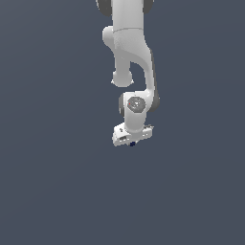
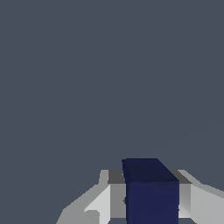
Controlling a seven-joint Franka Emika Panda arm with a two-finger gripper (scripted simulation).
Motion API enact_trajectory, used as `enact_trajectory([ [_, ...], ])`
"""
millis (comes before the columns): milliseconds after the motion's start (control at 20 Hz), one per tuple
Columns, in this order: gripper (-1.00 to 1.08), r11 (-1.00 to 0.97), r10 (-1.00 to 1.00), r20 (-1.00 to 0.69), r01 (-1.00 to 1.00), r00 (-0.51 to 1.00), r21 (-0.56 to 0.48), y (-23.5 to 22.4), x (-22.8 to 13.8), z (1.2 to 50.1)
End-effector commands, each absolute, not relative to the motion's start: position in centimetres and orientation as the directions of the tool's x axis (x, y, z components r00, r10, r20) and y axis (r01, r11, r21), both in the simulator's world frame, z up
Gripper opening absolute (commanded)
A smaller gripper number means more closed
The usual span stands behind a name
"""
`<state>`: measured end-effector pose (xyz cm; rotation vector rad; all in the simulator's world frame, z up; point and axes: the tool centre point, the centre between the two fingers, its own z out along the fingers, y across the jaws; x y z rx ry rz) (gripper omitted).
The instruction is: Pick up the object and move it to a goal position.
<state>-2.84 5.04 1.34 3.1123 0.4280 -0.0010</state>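
Note:
The dark navy-blue block (image 2: 151,192) sits between my gripper's fingers (image 2: 105,205) in the wrist view, with a white finger on each side of it. In the exterior view only a small dark blue bit of the block (image 1: 132,143) shows under the white gripper (image 1: 132,142), at the middle of the picture. The arm hangs down from the top edge, with the hand pointing down. The gripper is shut on the block. The fingertips are hidden behind the hand in the exterior view.
A plain dark grey-blue surface (image 1: 57,182) fills both views. No other objects, edges or goal marker show.

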Motion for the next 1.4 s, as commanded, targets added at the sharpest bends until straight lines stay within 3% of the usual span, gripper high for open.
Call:
enact_trajectory([
  [0,-1.00,-0.963,0.270,0.000,0.270,0.963,0.000,5.0,-2.8,1.3],
  [650,-1.00,-0.963,0.270,0.000,0.270,0.963,0.000,4.7,-2.3,2.3],
  [1350,-1.00,-0.963,0.270,0.000,0.270,0.963,0.000,1.9,1.8,10.8],
])
